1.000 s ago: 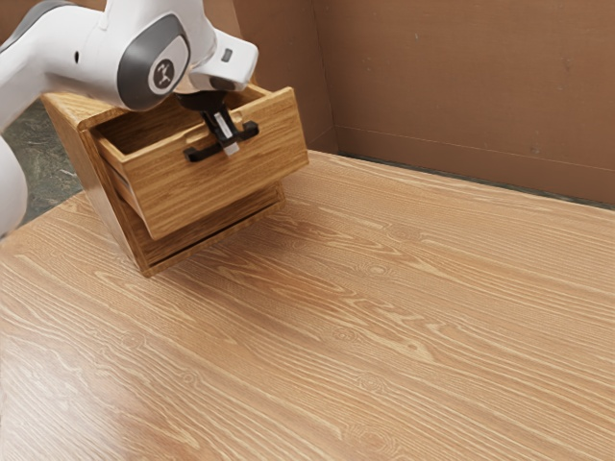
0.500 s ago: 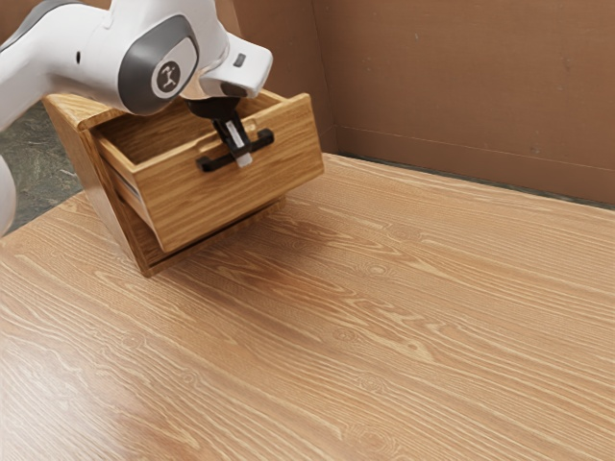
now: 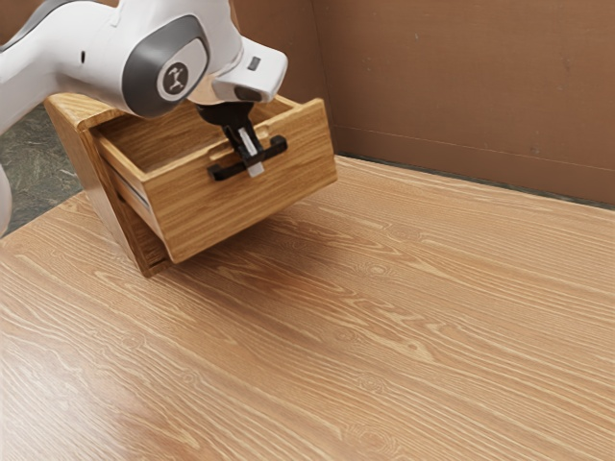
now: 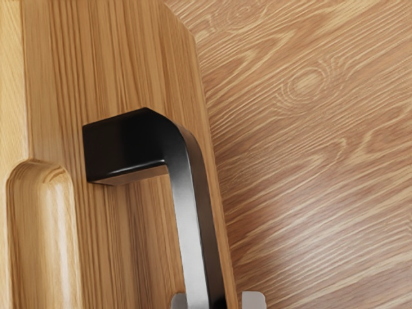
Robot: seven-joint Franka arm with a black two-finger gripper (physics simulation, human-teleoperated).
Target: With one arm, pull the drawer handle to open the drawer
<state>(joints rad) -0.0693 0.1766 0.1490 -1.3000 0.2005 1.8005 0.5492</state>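
Observation:
A small wooden cabinet [image 3: 85, 144] stands at the table's back on the exterior view's left. Its drawer [image 3: 240, 187] is pulled well out toward the exterior view's right, and the inside looks bare. A black bar handle [image 3: 248, 159] runs across the drawer front. My gripper [image 3: 251, 157] comes down from above and is shut on the handle at its middle. In the wrist view the black handle [image 4: 183, 199] runs along the drawer front [image 4: 109, 77] right under my hand, with two pale fingertips [image 4: 252, 300] either side of it.
The wood-grain table [image 3: 384, 317] stretches wide in front of the drawer and to the exterior view's right. Brown walls [image 3: 461, 77] close off the back. The white arm [image 3: 115, 48] reaches over the cabinet's top.
The drawer has slid further out toward the exterior view's right, with my gripper still holding the handle and moving along with it.

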